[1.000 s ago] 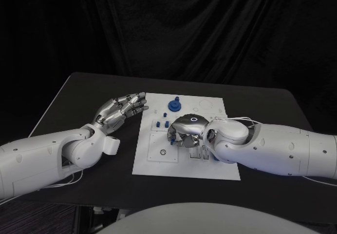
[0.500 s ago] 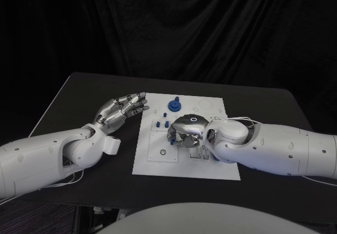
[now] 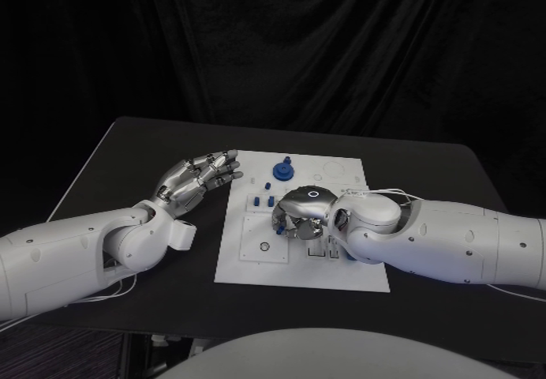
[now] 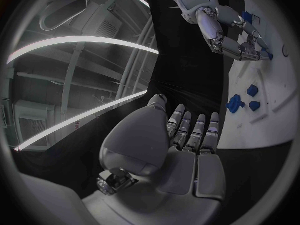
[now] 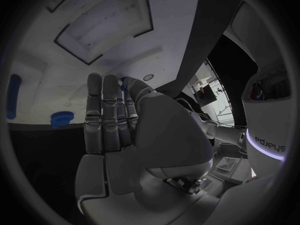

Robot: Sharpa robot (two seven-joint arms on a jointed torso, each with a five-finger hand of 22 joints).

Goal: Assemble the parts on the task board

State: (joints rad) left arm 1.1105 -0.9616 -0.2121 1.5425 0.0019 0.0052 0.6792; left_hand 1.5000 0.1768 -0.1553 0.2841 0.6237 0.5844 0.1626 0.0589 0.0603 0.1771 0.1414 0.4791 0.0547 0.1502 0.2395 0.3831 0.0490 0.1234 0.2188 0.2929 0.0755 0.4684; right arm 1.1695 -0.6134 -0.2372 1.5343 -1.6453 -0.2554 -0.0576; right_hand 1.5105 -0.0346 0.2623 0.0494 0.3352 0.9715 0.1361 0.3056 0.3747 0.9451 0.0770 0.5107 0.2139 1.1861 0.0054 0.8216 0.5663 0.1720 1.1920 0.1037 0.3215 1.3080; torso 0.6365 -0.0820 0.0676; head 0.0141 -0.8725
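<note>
Head view: white rectangular task board mid black surface; small blue parts stand near its far edge. Left hand beside board, fingers apart, empty. Right hand over board centre.
Right wrist view: right hand pinches small blue part at its fingertips.

You have one white board, two silver hands, left and right, and, beyond the right hand's fingers, one big blue part plus three small ones.
</note>
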